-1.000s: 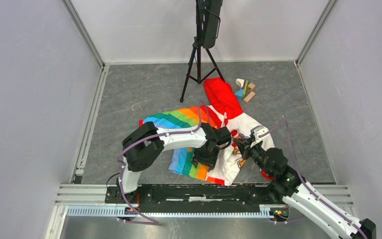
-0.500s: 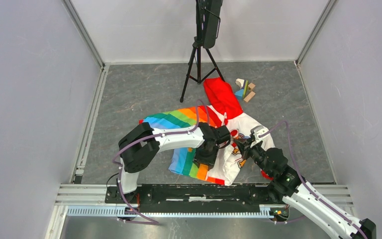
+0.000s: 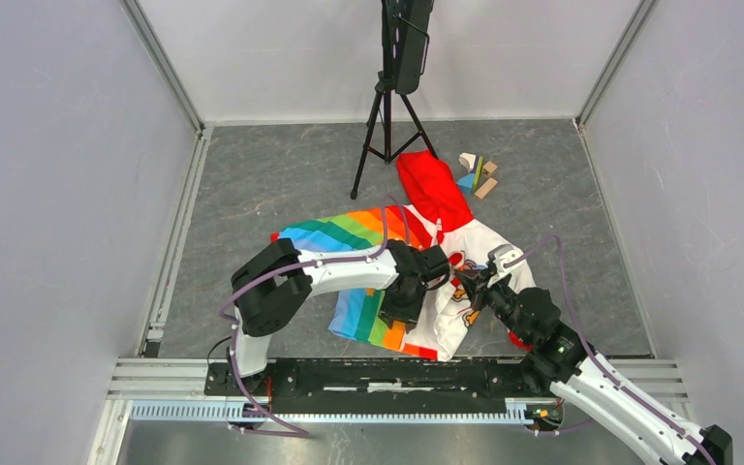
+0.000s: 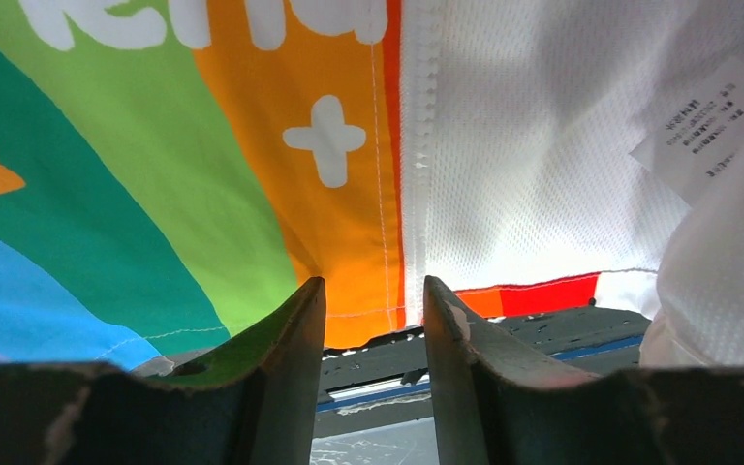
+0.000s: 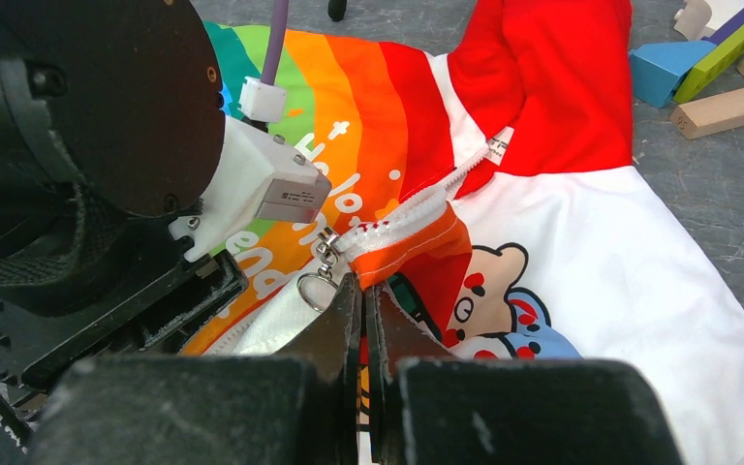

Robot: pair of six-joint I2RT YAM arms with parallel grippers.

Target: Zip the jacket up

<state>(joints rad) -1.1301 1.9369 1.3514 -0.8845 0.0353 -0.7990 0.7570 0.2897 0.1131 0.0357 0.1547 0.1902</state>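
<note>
Top external view gave you the jacket lying on the grey table, in the middle and nearer the arms than the far wall. Its long axis ran from the hem by the near rail up to the red hood, which pointed away from the arms and leaned a little to the left. The rainbow half lay on the left and the white cartoon half on the right.

Your left gripper was down at the hem of the rainbow half. In the left wrist view its jaws stood apart, with the orange stripe and the white zipper tape just past the tips and nothing clamped between them. A printed care label showed on the white mesh lining.

Your right gripper had its fingers pressed together on a raised fold of the jacket's orange front edge, just beside the metal slider and its ring pull.

Beyond the hood stood a black tripod, with a few toy blocks near it.
</note>
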